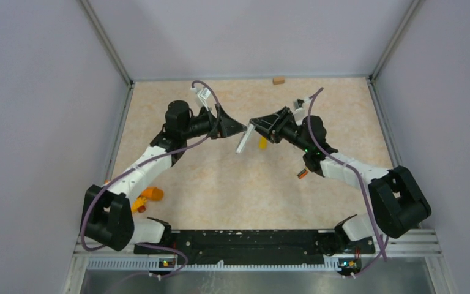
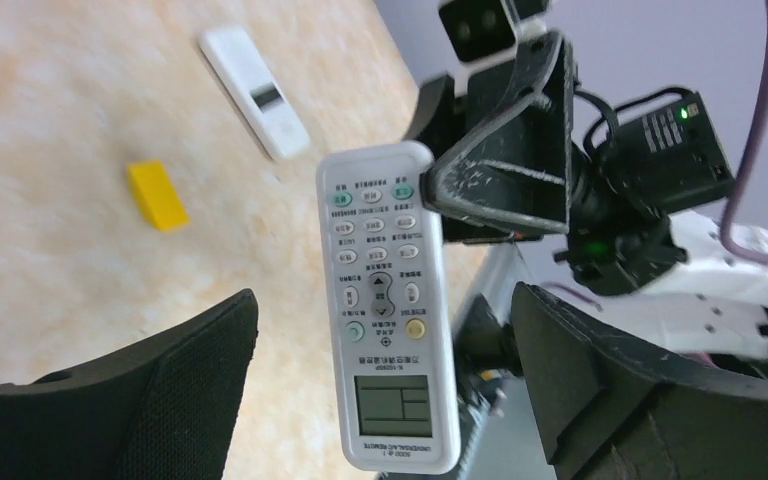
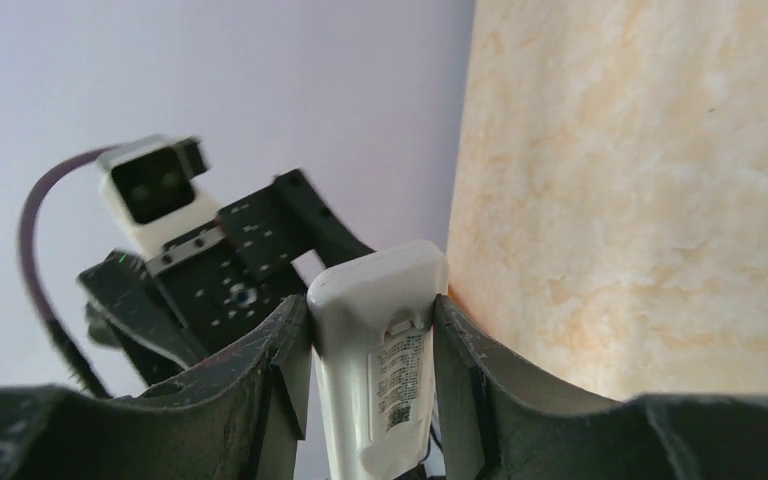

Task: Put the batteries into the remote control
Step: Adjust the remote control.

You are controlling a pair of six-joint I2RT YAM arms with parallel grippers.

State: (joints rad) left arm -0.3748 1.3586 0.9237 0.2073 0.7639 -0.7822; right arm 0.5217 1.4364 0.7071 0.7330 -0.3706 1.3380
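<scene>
The slim white remote control (image 2: 255, 92), with a dark recess near its middle, lies on the table in the left wrist view; the top view hides it. My right gripper (image 3: 372, 350) is shut on a different white remote (image 2: 385, 300) with buttons and a small screen, held in the air (image 1: 245, 138). Its labelled back (image 3: 385, 380) faces the right wrist camera. My left gripper (image 2: 390, 390) is open, its fingers (image 2: 200, 385) wide on either side of that held remote and not touching it. Two small orange-and-dark batteries lie by the right forearm. The other batteries are out of view.
A yellow block (image 2: 157, 195) lies on the table near the slim remote, also in the top view (image 1: 262, 143). A larger orange cylinder (image 1: 153, 193) and small yellow blocks (image 1: 138, 203) sit by the left arm. A brown block (image 1: 278, 80) lies at the back wall.
</scene>
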